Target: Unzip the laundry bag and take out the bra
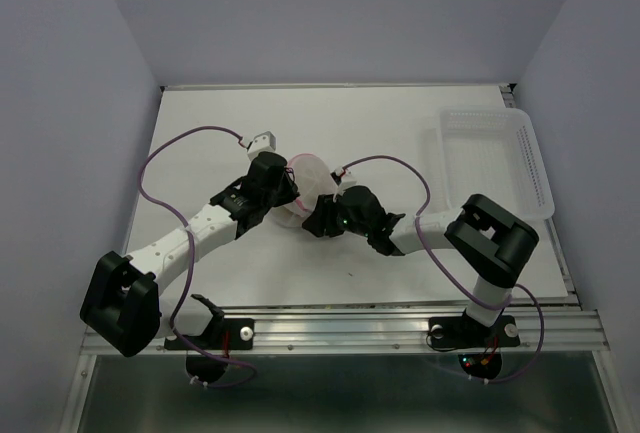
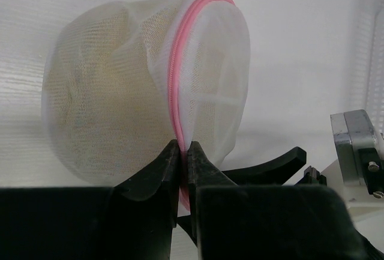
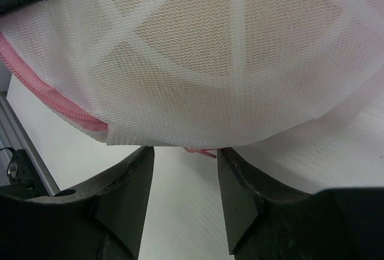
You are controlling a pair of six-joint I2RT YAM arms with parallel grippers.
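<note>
The laundry bag (image 1: 310,188) is a rounded white mesh pouch with a pink zipper, lying mid-table between the two arms. In the left wrist view the laundry bag (image 2: 120,86) stands on edge, and a beige garment shows faintly through the mesh. My left gripper (image 2: 185,149) is shut on the pink zipper seam (image 2: 175,80) at the bag's lower edge. My right gripper (image 3: 183,152) is open just under the bag's near edge (image 3: 228,50), with a small pink loop (image 3: 201,151) hanging between its fingertips. The bra itself is inside the bag, not seen clearly.
A clear plastic tray (image 1: 495,158) stands at the back right of the table. The right arm's finger (image 2: 270,167) shows below the bag in the left wrist view. A metal rail (image 1: 350,325) runs along the table's near edge.
</note>
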